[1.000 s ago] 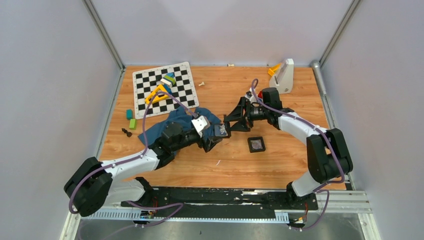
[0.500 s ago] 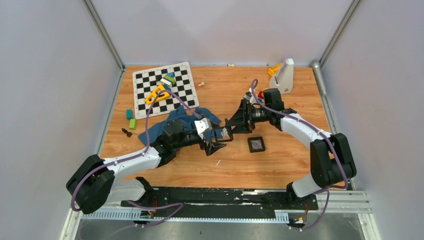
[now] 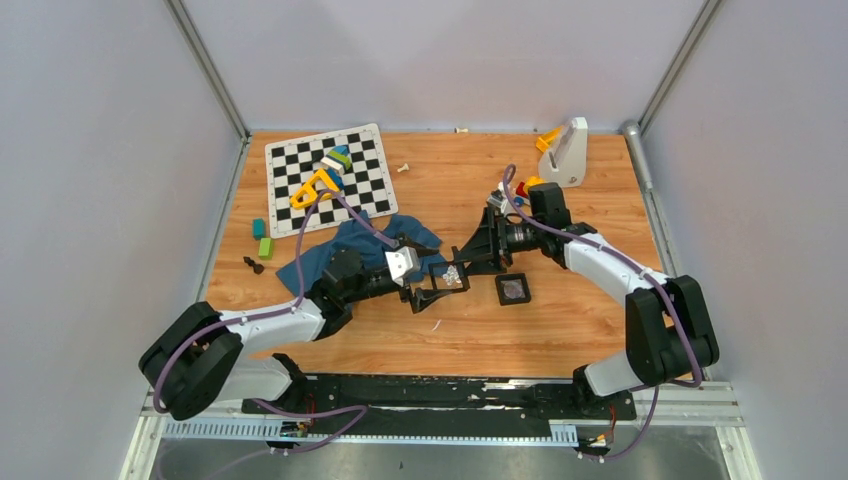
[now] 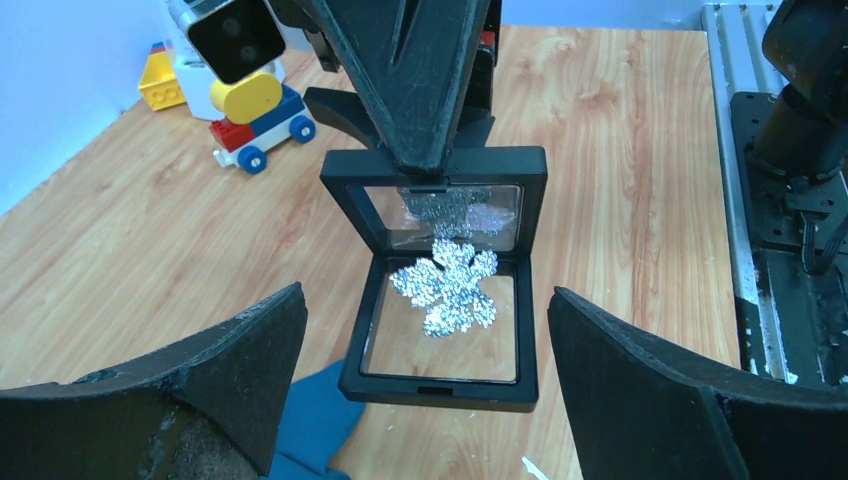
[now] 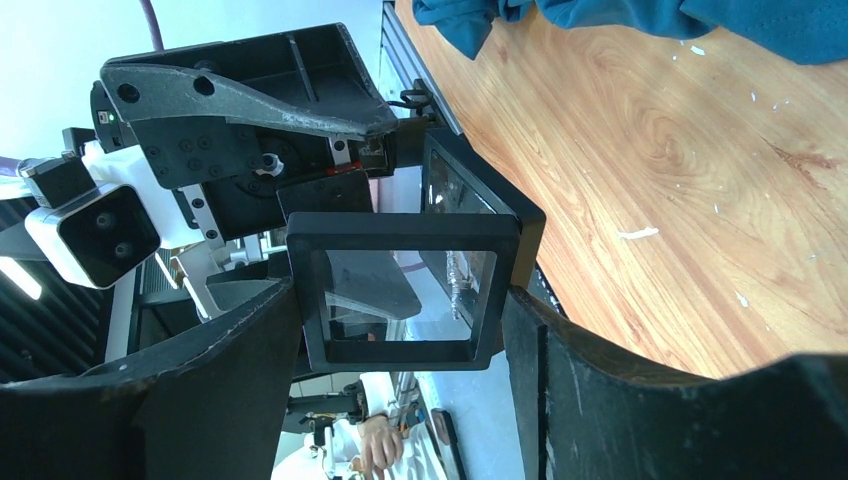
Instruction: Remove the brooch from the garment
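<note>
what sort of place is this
Probably a robot test cell in a lab: a wooden table closed in by plain grey panels, two arms bolted at its near edge, and odd props such as a chessboard and toy blocks.

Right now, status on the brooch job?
Left gripper open, holding nothing. Right gripper shut on open black box. Brooch inside box, off garment. Nothing in the way.
</note>
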Action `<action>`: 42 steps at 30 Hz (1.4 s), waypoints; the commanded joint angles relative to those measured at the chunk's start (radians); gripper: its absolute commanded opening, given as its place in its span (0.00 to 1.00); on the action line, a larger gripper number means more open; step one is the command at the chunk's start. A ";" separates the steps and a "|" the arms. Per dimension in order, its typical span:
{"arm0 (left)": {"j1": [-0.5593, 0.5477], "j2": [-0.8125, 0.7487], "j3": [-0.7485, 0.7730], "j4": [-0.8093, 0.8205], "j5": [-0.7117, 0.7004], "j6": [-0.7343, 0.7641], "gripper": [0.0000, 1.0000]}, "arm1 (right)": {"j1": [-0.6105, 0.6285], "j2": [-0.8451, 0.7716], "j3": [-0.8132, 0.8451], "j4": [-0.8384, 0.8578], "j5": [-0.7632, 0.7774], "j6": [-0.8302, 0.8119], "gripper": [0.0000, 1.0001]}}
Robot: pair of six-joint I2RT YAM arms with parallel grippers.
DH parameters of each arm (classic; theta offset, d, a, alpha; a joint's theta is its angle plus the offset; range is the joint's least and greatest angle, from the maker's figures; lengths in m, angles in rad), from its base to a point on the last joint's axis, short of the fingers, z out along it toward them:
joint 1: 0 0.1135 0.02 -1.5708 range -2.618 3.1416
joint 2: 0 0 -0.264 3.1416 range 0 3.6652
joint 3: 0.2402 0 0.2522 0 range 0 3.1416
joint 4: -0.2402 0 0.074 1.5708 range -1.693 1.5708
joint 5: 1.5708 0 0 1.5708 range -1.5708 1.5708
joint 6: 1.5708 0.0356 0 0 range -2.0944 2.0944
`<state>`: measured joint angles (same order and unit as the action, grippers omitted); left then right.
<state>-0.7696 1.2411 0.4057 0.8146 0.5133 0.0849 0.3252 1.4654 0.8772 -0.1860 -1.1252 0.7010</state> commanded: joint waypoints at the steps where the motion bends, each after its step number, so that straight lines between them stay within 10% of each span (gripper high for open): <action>1: 0.001 0.024 0.000 0.112 0.022 0.030 0.95 | 0.009 -0.031 -0.007 0.011 -0.028 -0.037 0.35; 27: 0.003 -0.057 -0.006 0.007 -0.134 -0.024 1.00 | -0.009 0.217 0.182 -0.167 0.588 -0.115 0.32; 31: 0.003 -0.070 -0.003 -0.017 -0.151 -0.029 1.00 | -0.009 0.249 0.186 -0.146 0.627 -0.119 0.42; 38: 0.003 -0.051 0.026 -0.079 -0.175 -0.034 1.00 | -0.008 0.230 0.170 -0.155 0.694 -0.136 0.96; 42: 0.002 -0.046 0.040 -0.106 -0.183 -0.031 1.00 | 0.013 0.229 0.197 -0.202 0.777 -0.148 0.95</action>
<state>-0.7696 1.1923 0.4049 0.7197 0.3519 0.0647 0.3199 1.7226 1.0210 -0.3626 -0.4469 0.5758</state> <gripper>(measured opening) 0.997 0.977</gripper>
